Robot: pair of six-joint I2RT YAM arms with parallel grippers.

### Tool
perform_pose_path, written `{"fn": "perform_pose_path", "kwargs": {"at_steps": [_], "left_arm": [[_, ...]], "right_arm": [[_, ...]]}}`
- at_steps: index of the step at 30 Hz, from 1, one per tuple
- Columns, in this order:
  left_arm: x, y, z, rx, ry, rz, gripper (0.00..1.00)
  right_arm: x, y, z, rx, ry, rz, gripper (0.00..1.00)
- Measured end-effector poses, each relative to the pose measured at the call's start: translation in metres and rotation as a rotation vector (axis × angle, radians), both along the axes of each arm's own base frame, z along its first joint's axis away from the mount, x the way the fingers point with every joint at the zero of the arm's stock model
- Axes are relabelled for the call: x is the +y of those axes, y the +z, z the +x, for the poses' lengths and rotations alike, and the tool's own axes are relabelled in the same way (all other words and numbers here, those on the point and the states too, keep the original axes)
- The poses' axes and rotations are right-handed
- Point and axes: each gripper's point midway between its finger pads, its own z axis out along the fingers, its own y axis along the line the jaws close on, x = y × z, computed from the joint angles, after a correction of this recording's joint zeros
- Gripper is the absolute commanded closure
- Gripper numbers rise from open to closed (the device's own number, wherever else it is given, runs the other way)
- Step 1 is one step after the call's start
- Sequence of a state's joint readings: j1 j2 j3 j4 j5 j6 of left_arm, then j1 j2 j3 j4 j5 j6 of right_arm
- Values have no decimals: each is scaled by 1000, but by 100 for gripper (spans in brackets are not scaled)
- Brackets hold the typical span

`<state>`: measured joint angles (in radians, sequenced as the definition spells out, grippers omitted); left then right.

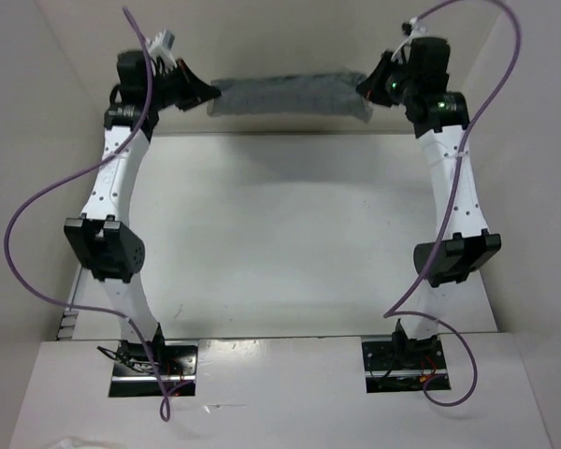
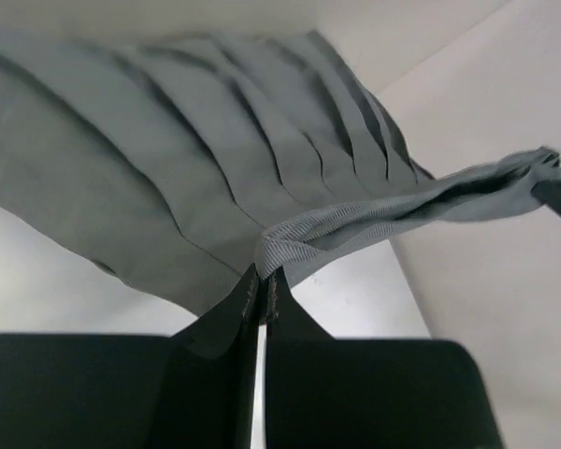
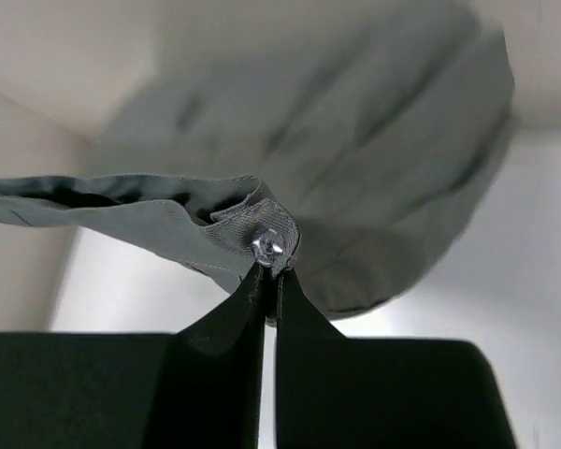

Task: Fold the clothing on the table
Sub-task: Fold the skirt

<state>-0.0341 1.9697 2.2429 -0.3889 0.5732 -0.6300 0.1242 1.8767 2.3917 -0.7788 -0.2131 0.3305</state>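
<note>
The clothing (image 1: 290, 95), a dark grey pleated skirt, hangs stretched between both grippers at the far end of the table (image 1: 290, 243). My left gripper (image 1: 204, 94) is shut on the left end of its waistband (image 2: 290, 238); pleats (image 2: 168, 159) fan away beyond my left gripper (image 2: 264, 277). At the other end, my right gripper (image 1: 365, 87) is shut on the waistband corner, by a small silver snap (image 3: 268, 245). The skirt (image 3: 355, 159) droops behind my right gripper (image 3: 269, 276), blurred.
White walls (image 1: 37, 140) enclose the table on the left, right and far side. Purple cables (image 1: 23, 234) loop off both arms. The arm bases (image 1: 154, 360) sit at the near edge.
</note>
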Motion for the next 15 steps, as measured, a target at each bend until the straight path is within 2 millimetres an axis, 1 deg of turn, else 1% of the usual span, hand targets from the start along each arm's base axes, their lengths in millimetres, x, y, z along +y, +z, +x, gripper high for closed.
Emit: {"fn": "perform_pose_path", "kwargs": {"at_steps": [1,2,3,4,5,6,7,8,9,10,11,12,13,14,15], "left_arm": [[0,-25,-6,50,0,-1,100],[0,-53,-13,103,6,-1,100],[1,-90,-25,189,12,-1,100],[3,-131,-36,286,25,-6,100],[3,-170,-49,377,32,-5,100],[2,-215,-68,480,39,-5,100],[3,-259,-93,596,50,-3,100],[3,-293,-119,701,54,3,100],[2,-324,-151,810,58,11,100],[1,-347,-185,916,56,19,100],[1,-358,-212,988,52,29,100],[-1,-359,-232,1030,43,36,100],[-3,-354,-244,1041,32,37,100],[-3,-345,-251,1030,25,38,100],[-4,-334,-254,1008,21,34,100]], "right_arm": [[1,-21,-4,52,-6,-9,100],[4,-53,-8,131,-6,-21,100],[6,-83,-13,207,-4,-31,100],[9,-122,-19,291,1,-41,100],[12,-163,-31,395,7,-49,100],[15,-208,-47,509,15,-56,100],[18,-258,-71,646,23,-63,100],[21,-295,-97,761,27,-70,100],[23,-329,-126,873,33,-80,100],[27,-361,-166,1016,45,-94,100],[30,-378,-198,1121,56,-103,100],[33,-388,-229,1208,67,-116,100],[35,-391,-251,1265,77,-120,100],[40,-388,-270,1298,89,-121,100],[43,-381,-283,1313,101,-116,100]]}}
